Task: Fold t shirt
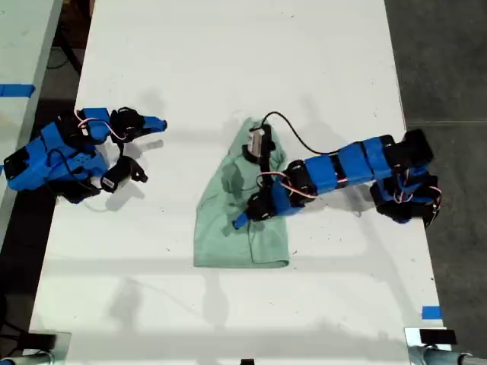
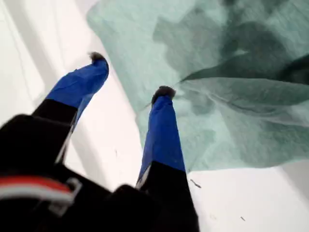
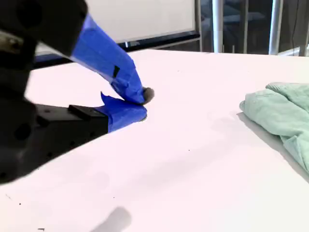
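T shirt (image 1: 228, 220) spread on the white tabletop (image 1: 228, 61) near its middle in the exterior view, pale mint green, wrinkled, partly folded: wide and flat along the hem nearest the bottom of that view, narrowing and bunched toward the top, with a folded layer lying across its exterior view's right part.

My first gripper (image 1: 240, 220) reaching in from the exterior view's right, arm stretched over the cloth, blue fingertip low over the middle of the shirt. Same gripper (image 2: 130, 75) in the first wrist view: jaws spread wide, nothing between them, one blue finger (image 2: 161, 135) over the green fabric (image 2: 231, 72) beside a raised fold, the other finger over bare white tabletop just off the cloth's edge. Whether either tip touches the fabric: cannot tell.

My second gripper (image 1: 158, 125) at the exterior view's left, well apart from the shirt, arm folded back near the tabletop's edge. In the second wrist view this gripper (image 3: 142, 104) with tips drawn together, almost touching, holding nothing, low over bare tabletop; the shirt's edge (image 3: 282, 116) visible farther off.

Strip of blue tape (image 1: 431, 312) on the tabletop near the bottom corner at the exterior view's right.
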You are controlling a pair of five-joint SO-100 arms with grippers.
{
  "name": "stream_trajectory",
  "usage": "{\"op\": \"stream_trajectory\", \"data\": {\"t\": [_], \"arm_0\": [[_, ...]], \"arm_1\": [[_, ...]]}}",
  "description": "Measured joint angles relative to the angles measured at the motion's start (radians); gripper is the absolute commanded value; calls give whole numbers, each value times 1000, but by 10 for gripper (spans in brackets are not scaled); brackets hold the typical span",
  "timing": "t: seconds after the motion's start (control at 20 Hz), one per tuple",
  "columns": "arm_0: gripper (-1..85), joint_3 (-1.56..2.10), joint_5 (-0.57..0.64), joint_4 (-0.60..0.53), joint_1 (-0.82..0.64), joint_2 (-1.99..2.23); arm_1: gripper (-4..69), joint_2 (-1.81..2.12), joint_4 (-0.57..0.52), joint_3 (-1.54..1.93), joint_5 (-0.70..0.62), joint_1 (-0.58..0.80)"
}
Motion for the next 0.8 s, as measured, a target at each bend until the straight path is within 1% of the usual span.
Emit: {"op": "stream_trajectory", "data": {"t": [0.05,0.2,0.35,0.4,0.45,0.55,0.6,0.7,0.75,0.8], "arm_0": [[-4,0,0,0,0,0],[-4,0,0,0,0,0],[-4,0,0,0,0,0],[-4,0,0,0,0,0],[-4,0,0,0,0,0],[-4,0,0,0,0,0],[-4,0,0,0,0,0],[-4,0,0,0,0,0],[-4,0,0,0,0,0],[-4,0,0,0,0,0]], "arm_1": [[12,69,34,0,-2,3],[12,333,143,95,5,41],[12,673,156,367,26,91],[12,813,152,499,29,114],[12,966,106,652,25,138],[12,1335,-34,1014,-15,169],[12,1537,-61,1204,-28,172],[12,1914,-58,1565,-72,213],[12,2005,-55,1695,-100,229],[5,2013,-52,1795,-121,232]]}}
